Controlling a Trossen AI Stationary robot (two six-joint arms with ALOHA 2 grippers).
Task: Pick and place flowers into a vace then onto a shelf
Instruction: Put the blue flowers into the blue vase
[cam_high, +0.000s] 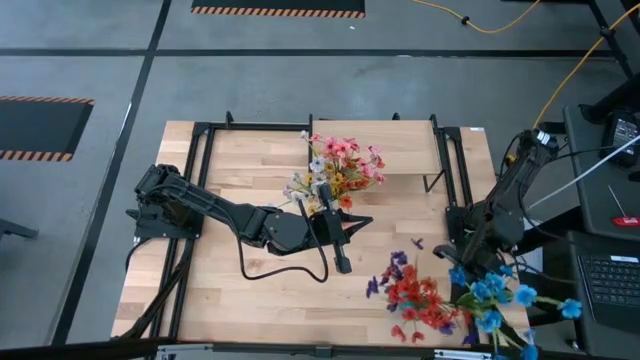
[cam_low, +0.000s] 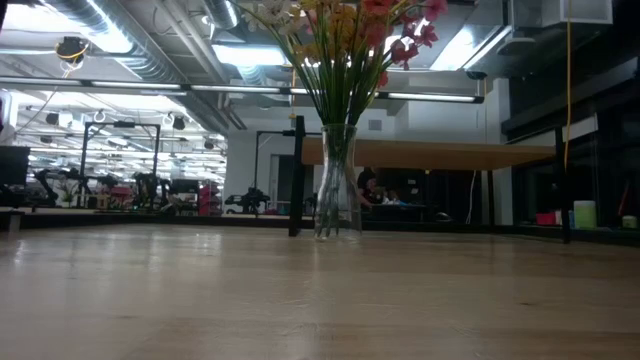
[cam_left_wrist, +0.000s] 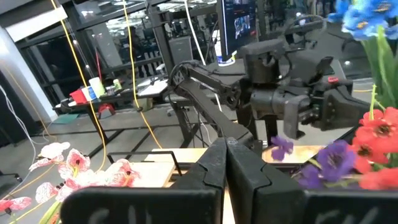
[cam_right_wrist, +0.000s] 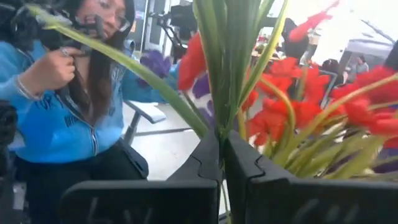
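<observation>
Glass vase (cam_low: 337, 180) upright on the table (cam_high: 250, 290), just in front of the shelf (cam_high: 400, 140), already loaded with pink, yellow and white flowers (cam_high: 340, 165). More sprays up in the air over the near right of the table: red blooms (cam_high: 420, 300), purple ones (cam_high: 395, 268), blue ones (cam_high: 495, 295) at the corner.

Left tool (cam_high: 342, 262) near the table's middle, just near of the vase, clenched with nothing between the fingers (cam_left_wrist: 245, 171). Right tool (cam_right_wrist: 222, 165) raised among the sprays at the near right, fingers pressed together; green stems (cam_right_wrist: 217, 56) and red blooms (cam_right_wrist: 280, 106) right in front of it, apparently pinched, though the contact point stays hidden. A person in a blue hoodie (cam_right_wrist: 56, 106) seated beyond the table edge, well clear of both arms.

Likely step: lifting the next spray for the vase. Best done by gripping low on the stems, not on the blooms, and rising straight up so tangled neighbours drop away. Worth carrying stem-end down, lining up over the vase mouth and lowering slowly to avoid tipping the glass or knocking out the sprays already seated. Left arm better kept back from the vase during the approach. Vase-to-shelf move not yet begun.
</observation>
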